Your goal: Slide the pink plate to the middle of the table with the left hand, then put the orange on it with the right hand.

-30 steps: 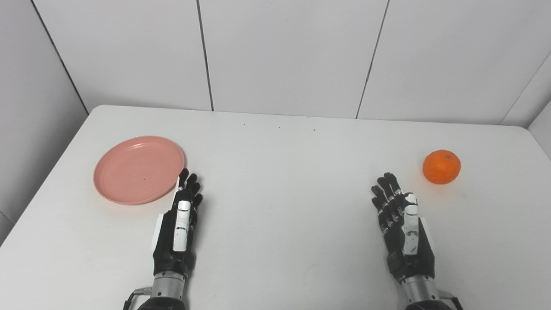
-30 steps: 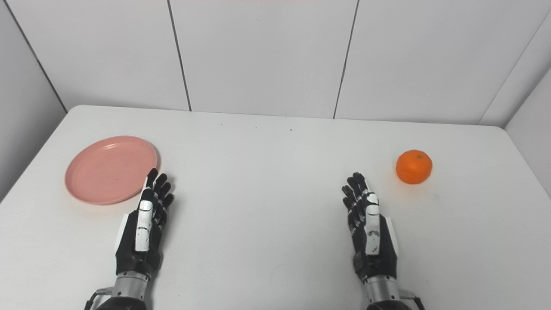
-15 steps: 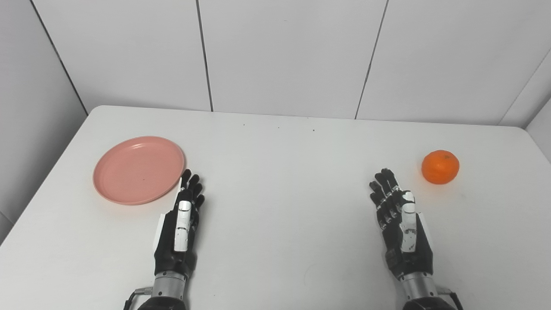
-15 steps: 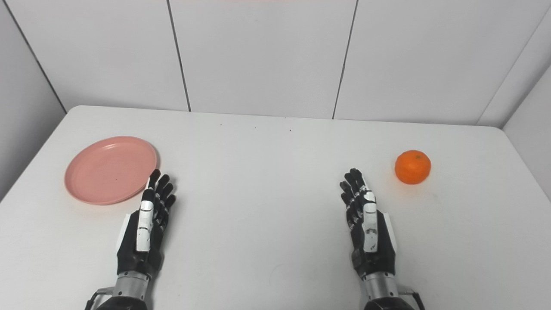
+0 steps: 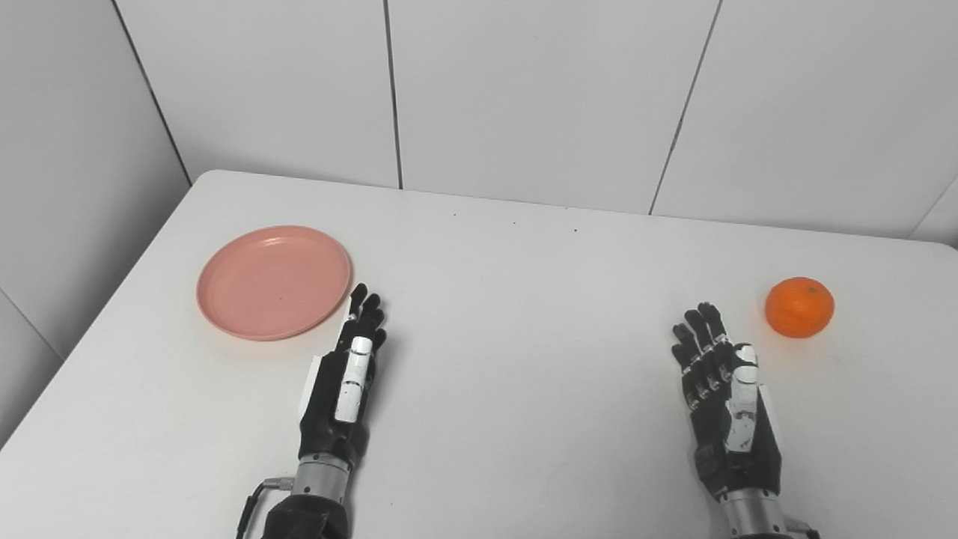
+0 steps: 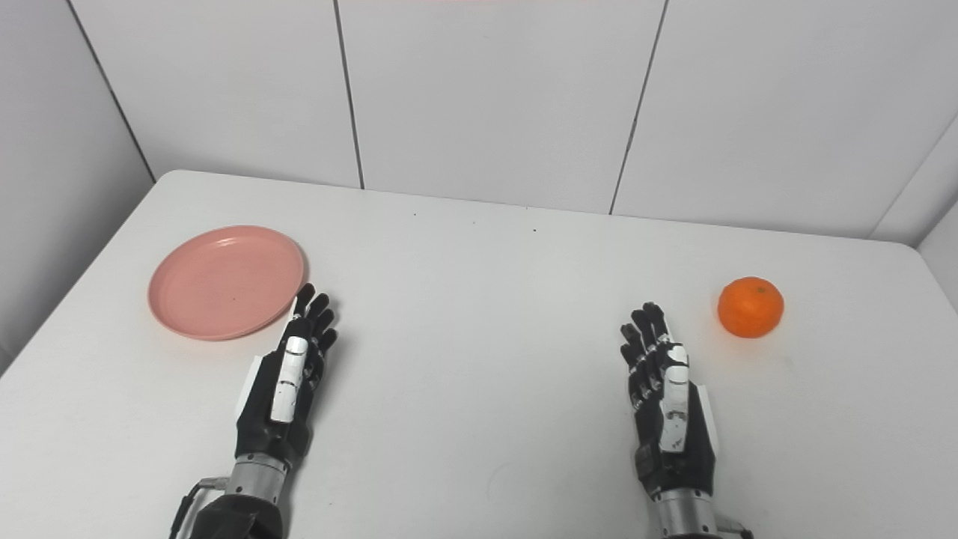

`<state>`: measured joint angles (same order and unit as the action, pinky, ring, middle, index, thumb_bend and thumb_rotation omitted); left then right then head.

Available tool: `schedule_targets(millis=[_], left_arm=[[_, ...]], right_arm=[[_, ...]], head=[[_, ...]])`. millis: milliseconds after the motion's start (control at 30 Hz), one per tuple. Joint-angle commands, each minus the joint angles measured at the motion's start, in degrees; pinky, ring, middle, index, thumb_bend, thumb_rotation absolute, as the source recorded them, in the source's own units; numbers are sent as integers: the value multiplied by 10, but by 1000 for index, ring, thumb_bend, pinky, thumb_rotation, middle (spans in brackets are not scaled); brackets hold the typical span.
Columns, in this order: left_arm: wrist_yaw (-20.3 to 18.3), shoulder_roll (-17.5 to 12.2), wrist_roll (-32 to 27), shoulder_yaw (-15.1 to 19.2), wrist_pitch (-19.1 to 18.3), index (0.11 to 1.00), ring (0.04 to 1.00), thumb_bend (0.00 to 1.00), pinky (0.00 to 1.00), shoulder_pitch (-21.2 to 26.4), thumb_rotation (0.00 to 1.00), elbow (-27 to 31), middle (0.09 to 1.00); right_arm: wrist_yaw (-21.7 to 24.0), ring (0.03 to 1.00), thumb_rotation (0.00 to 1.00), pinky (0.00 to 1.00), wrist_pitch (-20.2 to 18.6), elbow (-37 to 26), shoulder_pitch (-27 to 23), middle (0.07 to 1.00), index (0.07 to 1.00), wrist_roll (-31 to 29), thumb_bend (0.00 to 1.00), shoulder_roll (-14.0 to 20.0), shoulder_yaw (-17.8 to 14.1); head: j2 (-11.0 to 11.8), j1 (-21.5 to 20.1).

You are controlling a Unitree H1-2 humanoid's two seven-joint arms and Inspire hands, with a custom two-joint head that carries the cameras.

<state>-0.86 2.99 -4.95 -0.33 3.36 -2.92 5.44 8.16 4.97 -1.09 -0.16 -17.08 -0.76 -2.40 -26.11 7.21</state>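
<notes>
A round pink plate (image 5: 274, 281) lies flat on the left side of the white table (image 5: 516, 299). My left hand (image 5: 346, 378) is open just right of the plate's near rim, fingers stretched forward and close to the rim, holding nothing. A round orange (image 5: 799, 307) sits at the far right of the table. My right hand (image 5: 722, 397) is open, edge-on with the thumb side up, below and left of the orange and clearly apart from it.
White panelled walls (image 5: 524, 97) rise behind the table's back edge and along its left side. The table's left edge runs diagonally close to the plate. The orange sits near the table's right edge.
The whole picture has shifted right and tilted, so the camera has moved. The left hand stays by the plate's rim. The right hand looks slightly nearer the orange.
</notes>
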Motion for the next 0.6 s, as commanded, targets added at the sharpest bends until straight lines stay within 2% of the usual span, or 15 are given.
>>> schedule_targets(millis=[0, 300, 433, 567], left_arm=[[3, 15, 8, -8, 31, 1000, 1000, 591, 1000, -9, 904, -39, 1000], [30, 42, 45, -21, 52, 1000, 988, 653, 1000, -1, 905, -73, 987], [34, 47, 57, -26, 56, 1000, 980, 691, 1000, 1, 922, -79, 984], [36, 49, 61, -29, 61, 1000, 980, 686, 1000, 2, 926, -81, 986]], right_arm=[[20, 974, 1000, 1000, 38, 60, 20, 975, 976, -11, 758, 14, -12], [45, 988, 1000, 1000, 48, 101, 7, 992, 985, -36, 746, 35, -33], [48, 990, 1000, 1000, 48, 106, 5, 997, 998, -39, 759, 41, -35], [50, 1000, 1000, 1000, 43, 104, 6, 1000, 1000, -44, 757, 42, -36]], head=[[6, 12], [23, 65], [23, 76], [19, 78]])
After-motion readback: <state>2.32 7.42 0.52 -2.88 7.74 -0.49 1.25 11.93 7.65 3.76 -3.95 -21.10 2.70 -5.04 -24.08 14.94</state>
